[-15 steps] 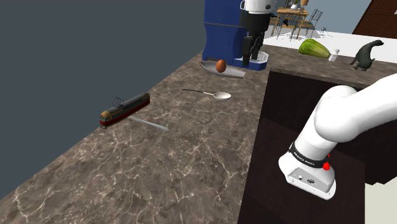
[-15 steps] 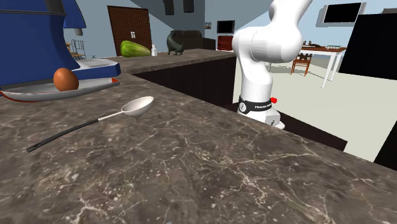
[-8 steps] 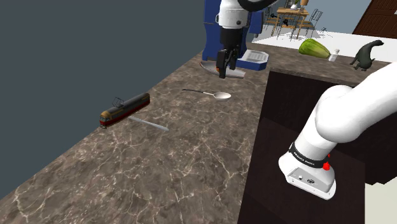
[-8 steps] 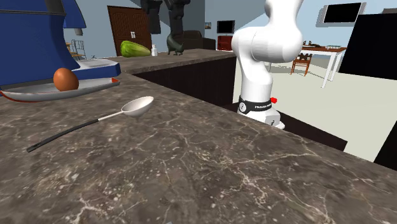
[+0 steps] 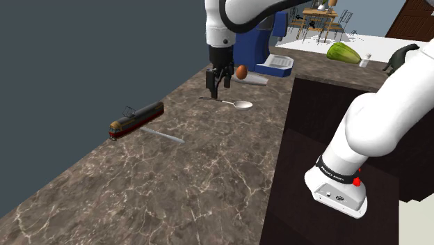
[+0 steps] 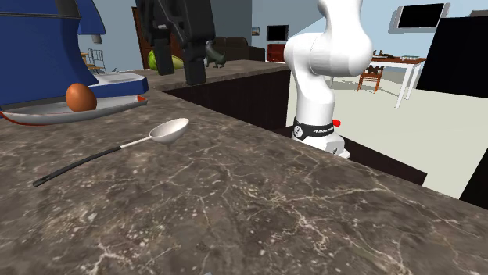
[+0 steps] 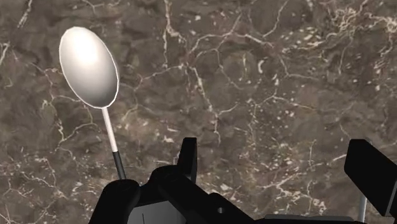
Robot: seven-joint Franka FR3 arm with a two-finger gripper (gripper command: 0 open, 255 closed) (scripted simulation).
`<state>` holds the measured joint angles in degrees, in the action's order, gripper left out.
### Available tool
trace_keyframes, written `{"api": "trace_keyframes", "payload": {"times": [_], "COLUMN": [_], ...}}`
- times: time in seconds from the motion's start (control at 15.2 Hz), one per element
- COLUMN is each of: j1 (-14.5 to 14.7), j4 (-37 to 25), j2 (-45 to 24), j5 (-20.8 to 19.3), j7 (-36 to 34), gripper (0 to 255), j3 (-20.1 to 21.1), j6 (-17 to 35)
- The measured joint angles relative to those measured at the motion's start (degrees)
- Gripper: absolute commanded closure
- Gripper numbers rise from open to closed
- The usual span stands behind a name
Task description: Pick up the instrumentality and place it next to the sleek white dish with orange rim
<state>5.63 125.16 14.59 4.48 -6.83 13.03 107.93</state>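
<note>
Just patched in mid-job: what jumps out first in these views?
The black gripper hangs, fingers open, close above the white spoon on the marble counter. Behind it a brown egg sits on a dish, and a toy train lies toward the shoulder view's left.

The shoulder camera sits high, beside and a little behind the stand (image 5: pixel 292 181). It looks down the length of the counter (image 5: pixel 209 181) toward the blue machine (image 5: pixel 256 45) at the far end, with the arm's base (image 5: pixel 339 188) near at lower right. The second exterior camera sits low, just above the counter top and close to the spoon (image 6: pixel 156 134). It faces across the counter to the base, with a room behind. The wrist camera looks straight down on the counter from close above, past the gripper (image 7: pixel 280 159). The two exterior views share the spoon, the egg (image 6: pixel 80 97), the blue machine and the base. The wrist view shares the spoon and the counter with both.
</note>
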Motion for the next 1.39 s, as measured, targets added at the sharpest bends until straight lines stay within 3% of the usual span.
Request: {"api": "trace_keyframes", "payload": {"times": [0.73, 1.19, 1.39], "j1": [3.87, 8.83, 9.84], "j4": [-16.09, -32.34, -35.56], "j2": [-22.23, -37.82, -41.38], "j5": [-5.04, -9.98, -11.00], "j7": [-7.40, -11.82, -12.25], "gripper": [0, 0, 0], "j3": [5.07, 6.11, 5.92], "j6": [5.72, 4.43, 4.62]}}
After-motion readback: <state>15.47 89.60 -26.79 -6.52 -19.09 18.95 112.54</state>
